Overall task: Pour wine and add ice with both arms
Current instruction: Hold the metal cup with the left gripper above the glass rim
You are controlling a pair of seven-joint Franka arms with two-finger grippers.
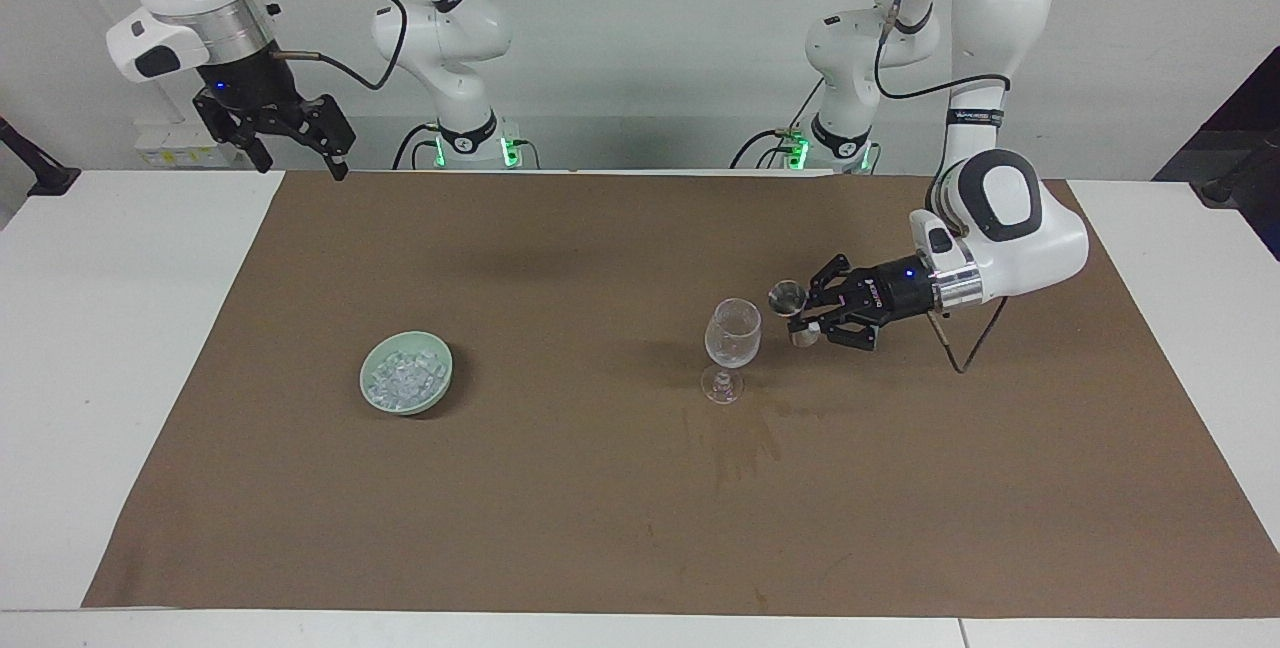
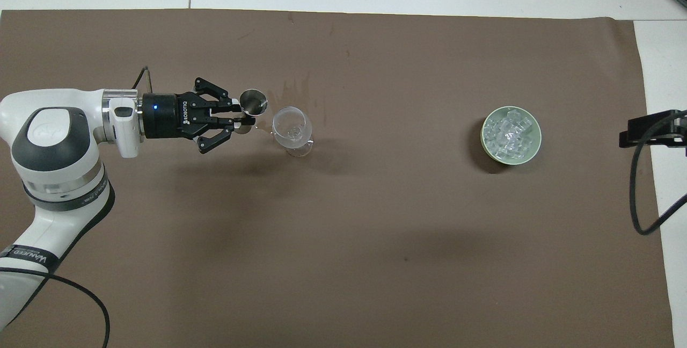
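L gripper [image 1: 806, 316] clamped on a small metal measuring cup [image 1: 787, 297], held level just beside the rim of the stemmed glass [image 1: 732, 333], on the L arm's side of it.

Facing view: cup is up at about glass-rim height, mouth tilted a little toward the glass, not yet tipped over it. Glass stands upright on the brown mat [image 1: 600, 488]; can't tell if any liquid is in it. R gripper [image 1: 295, 143] waits high over the mat's edge at the R arm's end, fingers spread, nothing in them. Ice [image 1: 405, 376] heaped in a pale green bowl [image 1: 441, 386], well apart from the glass, toward the R arm's end.

Overhead view: L gripper [image 2: 242, 118] comes in sideways; cup [image 2: 253, 102] sits near the glass [image 2: 291, 129], farther from the robots than the fingertips, with a gap to the rim. Only a dark edge of the R arm's gear shows at frame edge.

Judgement: pour step in hand, ice step not begun. Next move needs the cup carried over the glass mouth, then wrist roll; a clip on the rim could topple the glass.

View diff: facing gives heights + R gripper state; overhead gives the cup–glass gap and the cup's open mouth.
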